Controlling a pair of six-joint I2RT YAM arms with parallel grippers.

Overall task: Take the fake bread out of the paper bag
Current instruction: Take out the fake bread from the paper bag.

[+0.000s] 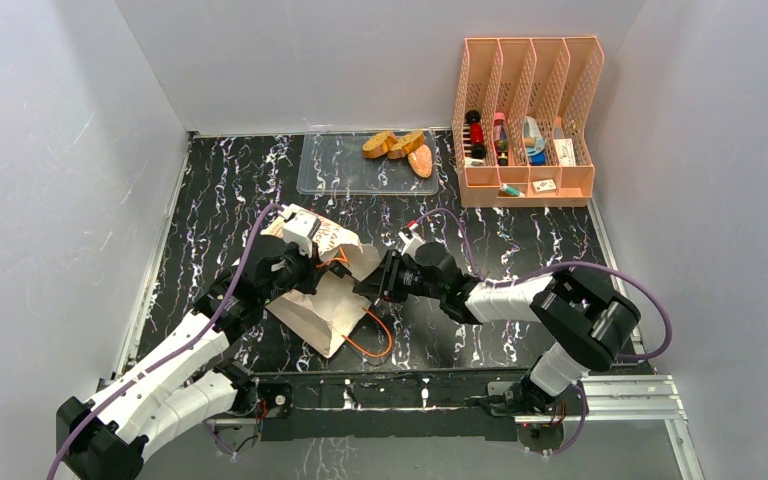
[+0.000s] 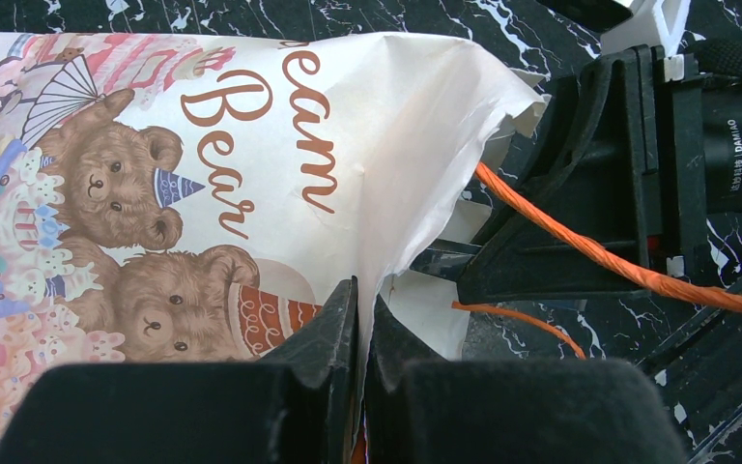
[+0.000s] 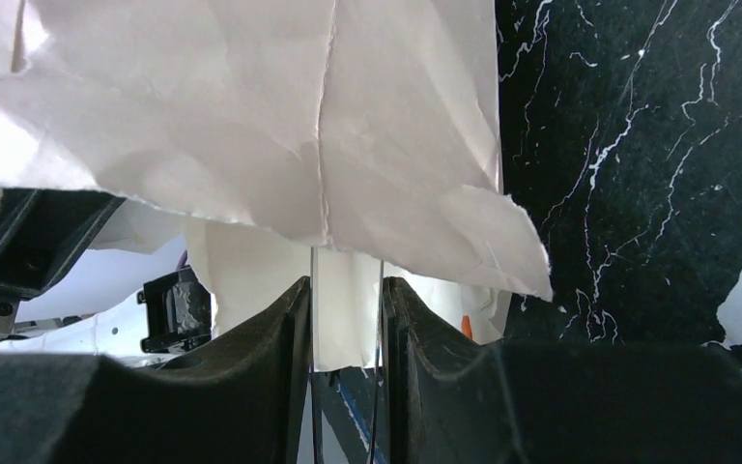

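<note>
With left claw [image 2: 359,319] clamped on the printed lip of the paper bag [image 2: 280,145], right claw [image 3: 346,319] slightly parted at the bag's open mouth, seems mid-opening; next calls for closing the right claw.

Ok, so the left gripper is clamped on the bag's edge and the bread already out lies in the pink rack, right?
No. The top view shows the bread lying in the clear tray, left of the pink rack. The left gripper is clamped on the bag at its edge, as you say.
</note>
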